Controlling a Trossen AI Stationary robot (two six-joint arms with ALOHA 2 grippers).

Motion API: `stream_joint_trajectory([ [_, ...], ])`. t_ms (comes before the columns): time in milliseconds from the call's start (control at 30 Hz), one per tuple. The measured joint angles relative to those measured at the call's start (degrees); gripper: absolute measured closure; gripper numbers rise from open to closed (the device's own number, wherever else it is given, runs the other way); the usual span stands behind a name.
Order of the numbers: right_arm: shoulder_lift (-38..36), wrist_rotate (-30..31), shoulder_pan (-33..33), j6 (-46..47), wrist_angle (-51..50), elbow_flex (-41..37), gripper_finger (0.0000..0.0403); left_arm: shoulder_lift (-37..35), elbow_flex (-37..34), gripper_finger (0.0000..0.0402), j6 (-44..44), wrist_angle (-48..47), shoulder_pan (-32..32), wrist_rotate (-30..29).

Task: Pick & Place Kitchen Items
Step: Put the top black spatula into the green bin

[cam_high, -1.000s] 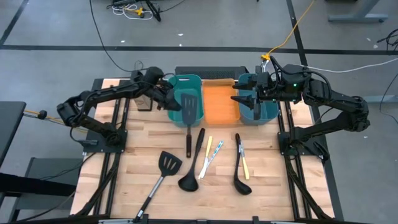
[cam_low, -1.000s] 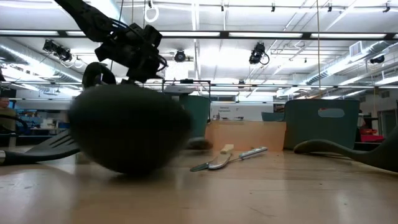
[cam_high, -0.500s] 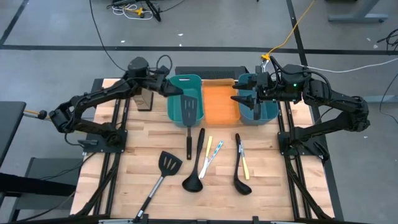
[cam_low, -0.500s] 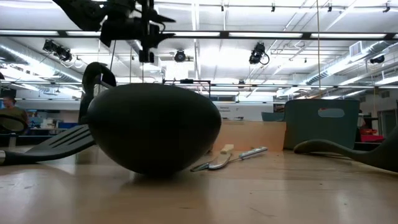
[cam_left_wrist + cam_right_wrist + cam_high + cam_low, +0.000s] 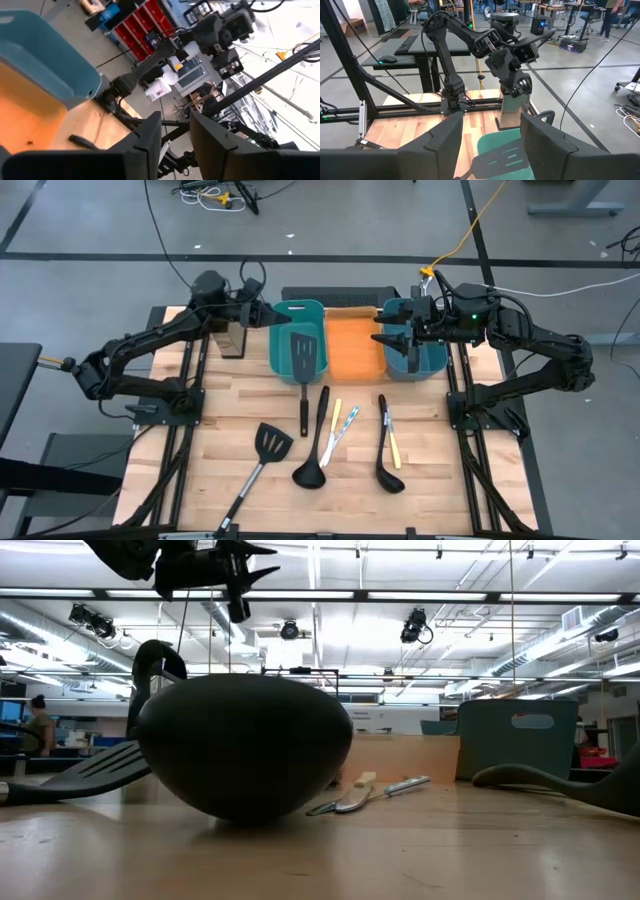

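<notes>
1. While one black slotted plastic spatula rests head-in in my teal rectangular bin, a second spatula, two black ladles and thin sticks lie on the wooden table.
2. Left gripper, above that bin: narrowly parted, empty.
3. Right gripper, above the far teal bin: wide, empty.
4. I judge most items unplaced.

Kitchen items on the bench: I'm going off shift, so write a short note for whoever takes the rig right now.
Left end effector: above the left teal bin, holding nothing, fingers a little apart.
Right end effector: open and empty over the right teal bin.
Done: one slotted spatula lies with its head in the left bin and its handle out over the table.
Left on the table: second spatula, two ladles, the thin sticks and the yellow one. Orange bin looks empty.
</notes>
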Motion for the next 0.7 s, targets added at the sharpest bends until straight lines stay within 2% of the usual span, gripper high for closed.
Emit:
stream_joint_trajectory([
  [200,-0.01,0.00,0.00,0.67,0.00,0.00,0.0197,-0.02,0.00,0.0283,1.12,0.83,-0.42,-0.82],
  [467,-1.98,-0.04,-1.62,3.12,-0.32,-0.02,0.0206,0.00,0.01,0.0200,4.97,1.10,-0.56,-2.79],
  [600,-2.54,-3.62,-3.86,4.57,-1.41,-0.02,0.0229,0.00,1.54,0.0166,7.77,0.76,-0.85,-3.69],
  [700,-2.72,-6.71,-5.84,4.58,-1.76,-0.02,0.0247,0.00,3.63,0.0156,10.15,-0.99,-1.48,-5.65],
])
